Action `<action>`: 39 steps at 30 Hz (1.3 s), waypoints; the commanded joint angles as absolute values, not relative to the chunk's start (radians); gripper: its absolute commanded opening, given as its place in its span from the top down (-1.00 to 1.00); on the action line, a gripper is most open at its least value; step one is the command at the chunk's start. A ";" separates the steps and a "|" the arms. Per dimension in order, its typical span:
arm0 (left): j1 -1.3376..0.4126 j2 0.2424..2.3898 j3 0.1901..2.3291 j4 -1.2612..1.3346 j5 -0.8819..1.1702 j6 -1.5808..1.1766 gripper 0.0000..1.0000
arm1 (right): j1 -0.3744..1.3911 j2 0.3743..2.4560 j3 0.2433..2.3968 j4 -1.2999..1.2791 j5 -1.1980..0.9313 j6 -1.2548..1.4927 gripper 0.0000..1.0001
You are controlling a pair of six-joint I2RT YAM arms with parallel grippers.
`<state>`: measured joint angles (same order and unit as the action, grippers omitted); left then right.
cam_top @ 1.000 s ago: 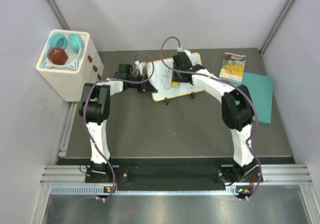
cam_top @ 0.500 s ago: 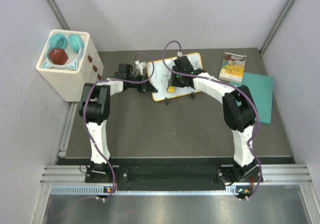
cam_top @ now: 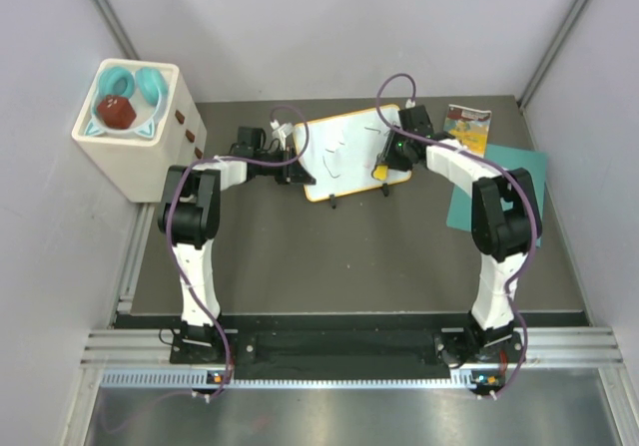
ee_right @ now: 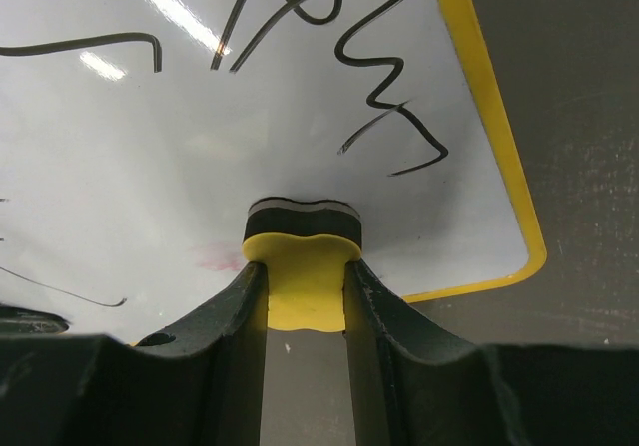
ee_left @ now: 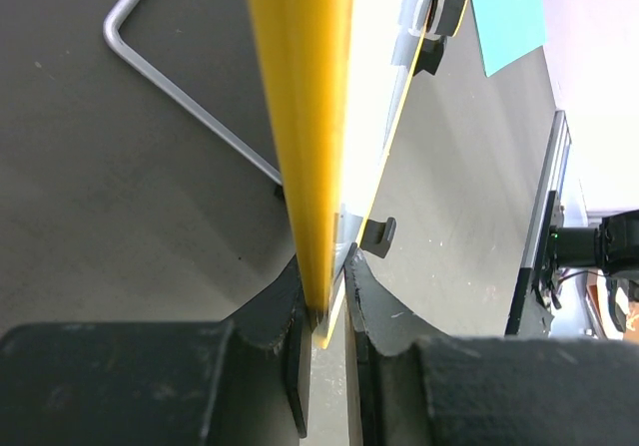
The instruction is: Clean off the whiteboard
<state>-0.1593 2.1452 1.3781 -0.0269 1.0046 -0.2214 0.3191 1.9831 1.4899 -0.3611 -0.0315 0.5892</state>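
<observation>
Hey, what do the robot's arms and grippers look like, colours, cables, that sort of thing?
The left arm and right arm both have white links with bulky black joints. A purple-grey cable trails loosely along each. The left gripper and right gripper have matte black fingers with straight inner edges.

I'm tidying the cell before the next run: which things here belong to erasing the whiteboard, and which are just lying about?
In the job:
whiteboard, clamped at its edge by the left tool
yellow eraser, held against it by the right tool

Lying about:
picture book
teal sheet
white box with teal and red items on top
</observation>
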 commanded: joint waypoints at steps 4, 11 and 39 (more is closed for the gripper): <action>-0.163 2.191 1.345 -0.112 0.723 -0.155 1.00 | 0.270 2.092 1.413 -0.331 0.110 0.600 1.00; -0.163 2.191 1.345 -0.112 0.723 -0.153 1.00 | 0.324 2.100 1.391 -0.305 0.129 0.611 1.00; -0.170 2.187 1.347 -0.117 0.709 -0.147 1.00 | 0.456 2.166 1.638 -0.348 0.167 0.623 1.00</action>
